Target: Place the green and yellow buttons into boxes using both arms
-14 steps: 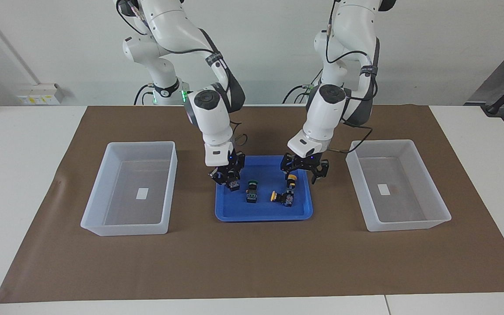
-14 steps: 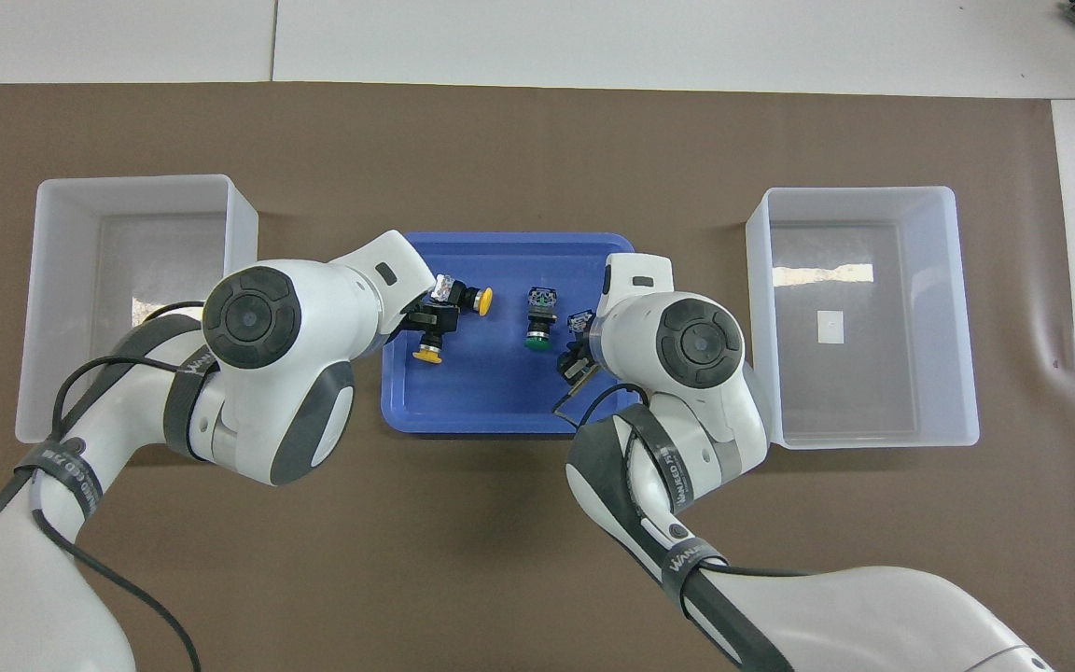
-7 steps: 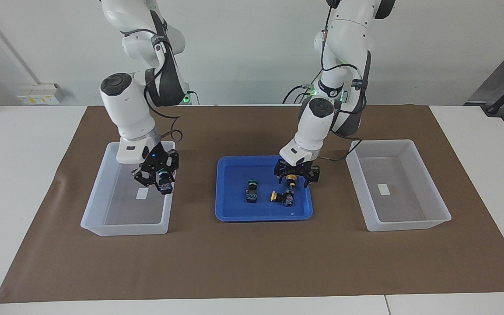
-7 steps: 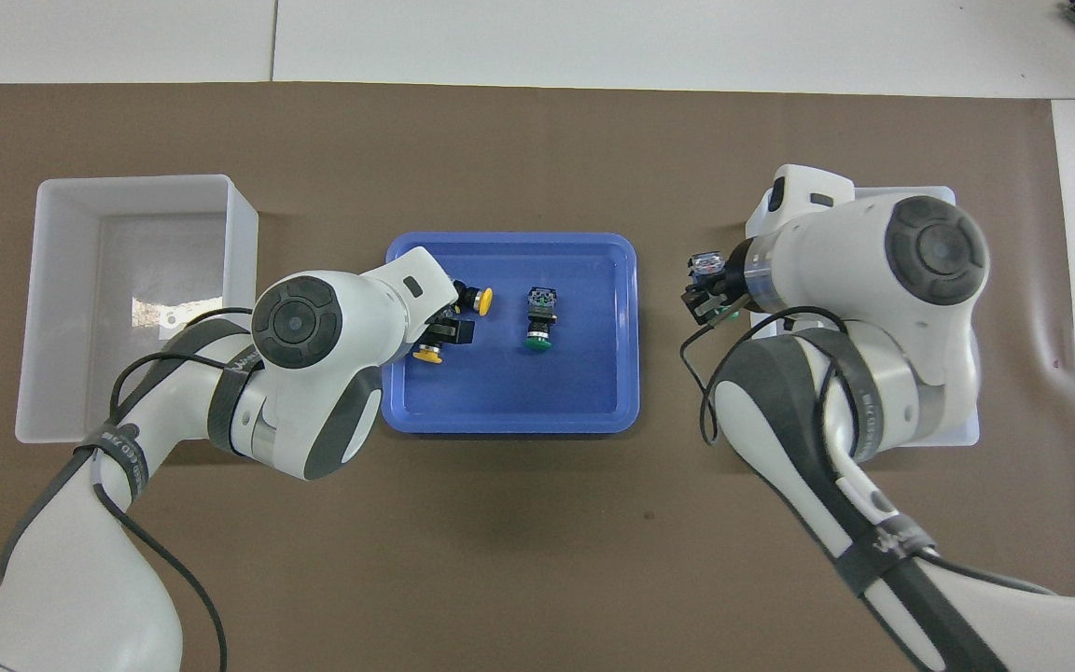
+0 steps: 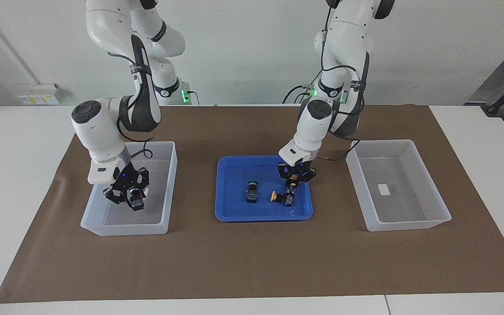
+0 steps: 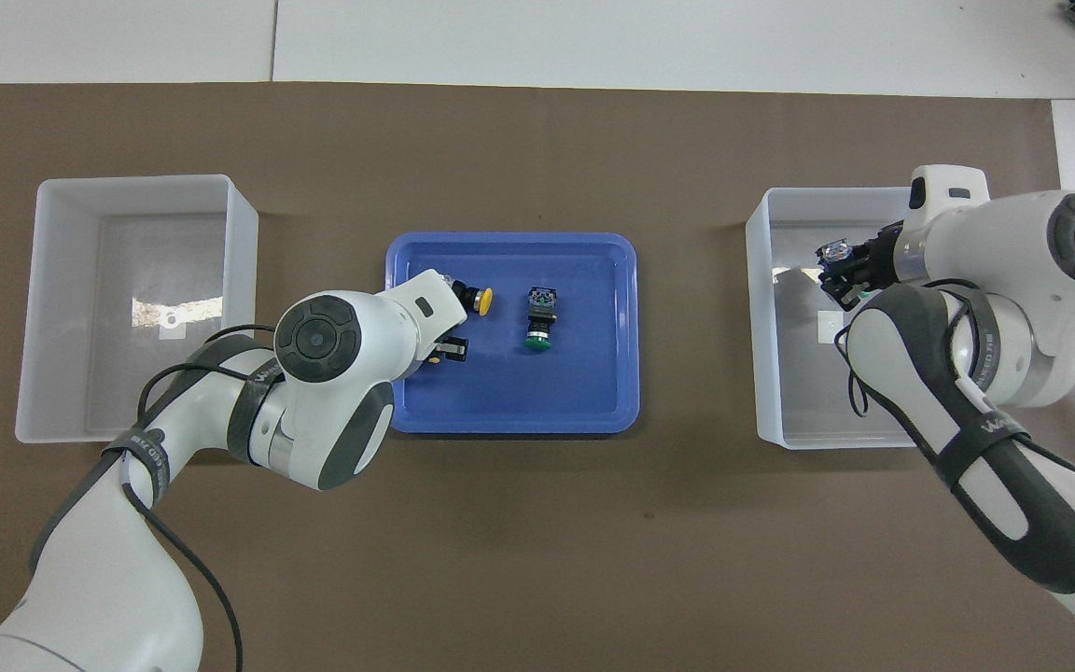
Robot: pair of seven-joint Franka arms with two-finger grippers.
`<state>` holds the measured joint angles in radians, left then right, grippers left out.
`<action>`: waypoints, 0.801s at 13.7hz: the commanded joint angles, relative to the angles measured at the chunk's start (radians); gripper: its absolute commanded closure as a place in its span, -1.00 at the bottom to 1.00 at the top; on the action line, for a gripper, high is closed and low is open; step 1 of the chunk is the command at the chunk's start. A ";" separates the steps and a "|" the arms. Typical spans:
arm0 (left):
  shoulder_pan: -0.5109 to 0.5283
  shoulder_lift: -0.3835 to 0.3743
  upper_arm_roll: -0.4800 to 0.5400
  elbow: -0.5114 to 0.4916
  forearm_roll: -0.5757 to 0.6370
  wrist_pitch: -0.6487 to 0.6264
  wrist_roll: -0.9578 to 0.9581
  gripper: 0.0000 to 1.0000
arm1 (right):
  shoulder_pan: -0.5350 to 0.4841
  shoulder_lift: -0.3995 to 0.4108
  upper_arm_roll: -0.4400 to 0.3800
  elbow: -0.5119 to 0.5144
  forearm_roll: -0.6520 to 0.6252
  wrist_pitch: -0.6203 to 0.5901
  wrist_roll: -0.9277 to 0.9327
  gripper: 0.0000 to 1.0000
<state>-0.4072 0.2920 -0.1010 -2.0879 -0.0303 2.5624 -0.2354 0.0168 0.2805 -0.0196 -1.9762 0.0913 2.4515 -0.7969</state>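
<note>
Relative to blue tray (image 5: pixel 234 214): left gripper (image 5: pixel 296 176) bent down into it, clenched on yellow button (image 5: pixel 293 178); right gripper (image 5: pixel 128 197) over neighbouring clear box (image 5: pixel 103 227), gripping green button (image 5: pixel 136 199).

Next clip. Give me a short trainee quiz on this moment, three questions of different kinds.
1. True or false: the right gripper holds a green button over the clear box at the right arm's end of the table.
2. How many buttons are within the blue tray, counting any gripped one? A two, B three, C four.
3. Fill in: the left gripper is closed on a button whose cap is ____.
Key: 1 true; 2 B; 3 yellow.
</note>
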 commanded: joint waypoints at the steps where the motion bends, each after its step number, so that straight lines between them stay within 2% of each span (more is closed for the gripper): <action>1: -0.006 -0.013 0.014 0.006 -0.017 -0.008 -0.005 1.00 | -0.012 -0.003 0.013 -0.050 0.013 0.049 -0.007 0.52; 2: 0.001 -0.027 0.015 0.020 -0.017 -0.045 -0.005 1.00 | -0.015 -0.004 0.013 -0.055 0.013 0.047 -0.007 0.08; 3: 0.014 -0.051 0.020 0.058 -0.017 -0.118 -0.004 1.00 | -0.020 -0.004 0.013 -0.055 0.013 0.046 -0.007 -0.26; 4: 0.039 -0.065 0.020 0.102 -0.017 -0.205 -0.002 1.00 | -0.020 -0.004 0.013 -0.055 0.013 0.043 -0.007 -0.68; 5: 0.074 -0.080 0.017 0.167 -0.017 -0.310 -0.001 1.00 | -0.027 -0.004 0.013 -0.055 0.013 0.037 -0.008 -1.00; 7: 0.137 -0.086 0.018 0.291 -0.020 -0.497 0.013 1.00 | -0.043 -0.013 0.015 -0.040 0.013 0.014 -0.008 -1.00; 8: 0.171 -0.086 0.017 0.327 -0.020 -0.546 0.016 1.00 | -0.041 -0.030 0.016 -0.026 0.015 -0.005 -0.005 -1.00; 9: 0.201 -0.086 0.017 0.342 -0.020 -0.567 0.016 1.00 | -0.031 -0.050 0.016 -0.007 0.016 -0.026 0.019 -1.00; 11: 0.276 -0.086 0.020 0.342 -0.020 -0.565 0.068 1.00 | -0.020 -0.066 0.026 0.055 0.015 -0.103 0.196 -1.00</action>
<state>-0.1876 0.1886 -0.0760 -1.7573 -0.0314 2.0148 -0.2184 -0.0056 0.2465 -0.0106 -1.9648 0.0942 2.4237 -0.7202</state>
